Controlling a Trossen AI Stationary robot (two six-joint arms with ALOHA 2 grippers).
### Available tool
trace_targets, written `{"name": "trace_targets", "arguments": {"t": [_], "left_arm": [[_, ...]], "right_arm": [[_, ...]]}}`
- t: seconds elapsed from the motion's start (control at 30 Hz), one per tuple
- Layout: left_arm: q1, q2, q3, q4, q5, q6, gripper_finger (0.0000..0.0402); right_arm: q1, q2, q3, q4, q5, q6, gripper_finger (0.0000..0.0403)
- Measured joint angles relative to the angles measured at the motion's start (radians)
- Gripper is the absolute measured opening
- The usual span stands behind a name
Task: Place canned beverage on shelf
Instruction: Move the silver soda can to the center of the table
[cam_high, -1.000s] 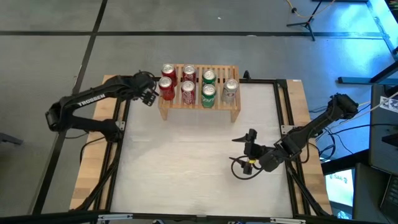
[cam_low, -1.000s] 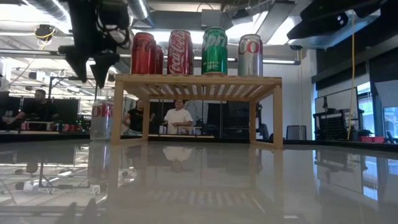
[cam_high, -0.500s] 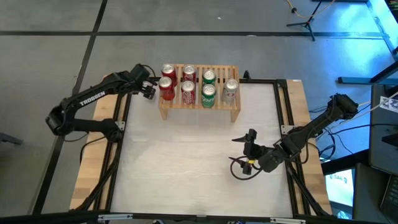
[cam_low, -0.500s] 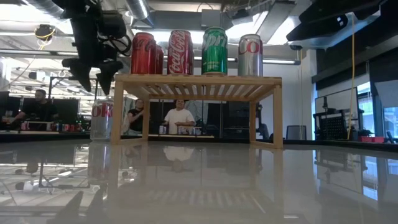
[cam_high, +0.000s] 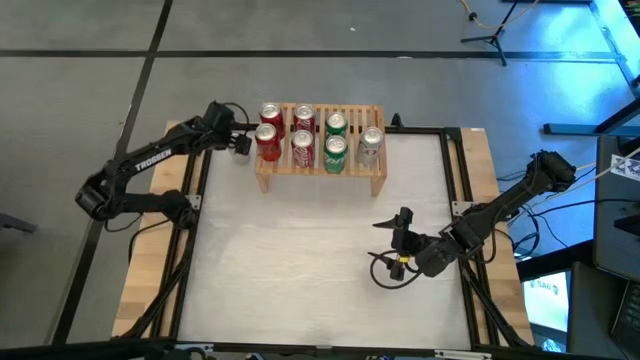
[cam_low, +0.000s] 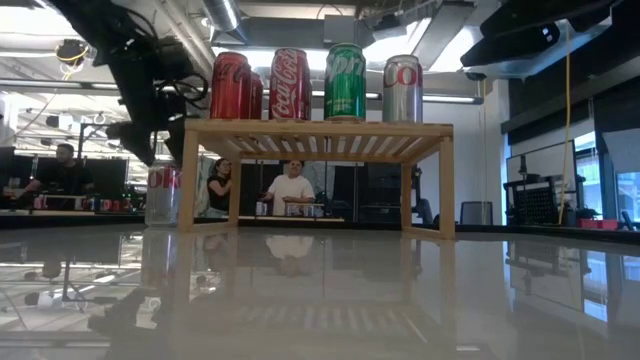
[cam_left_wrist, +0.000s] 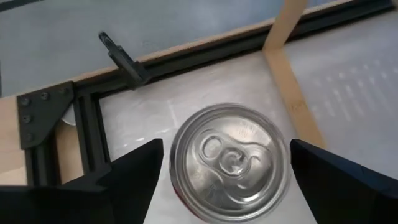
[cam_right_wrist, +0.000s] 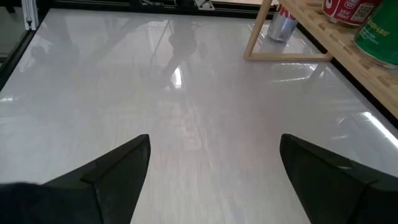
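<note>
left gripper (cam_left_wrist: 224, 180) hovers over the can (cam_left_wrist: 229, 162) at the shelf (cam_high: 320, 165), upper left of frame, fingers wide: descend centred before closing; right gripper (cam_right_wrist: 211, 180) waits, wide.

Shelf (cam_low: 320, 128): one. Cans: eight in all. Seven stand on the shelf: four red cans (cam_high: 302, 146), two green cans (cam_high: 335, 148), one silver can (cam_high: 370, 141). One more can, the table can (cam_low: 163, 192), red-labelled, stands on the table (cam_high: 300, 260) beside a shelf leg. Robot arms: two, left arm (cam_high: 150, 162) and right arm (cam_high: 500, 210). People (cam_low: 291, 188) in the room behind: three.
</note>
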Motion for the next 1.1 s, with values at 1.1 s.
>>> {"name": "trace_targets", "arguments": {"t": [1.1], "left_arm": [[-0.113, -0.232, 0.005, -0.292, 0.026, -0.018, 0.0275]], "right_arm": [[0.0, 0.0, 0.0, -0.001, 0.045, -0.014, 0.0353]]}}
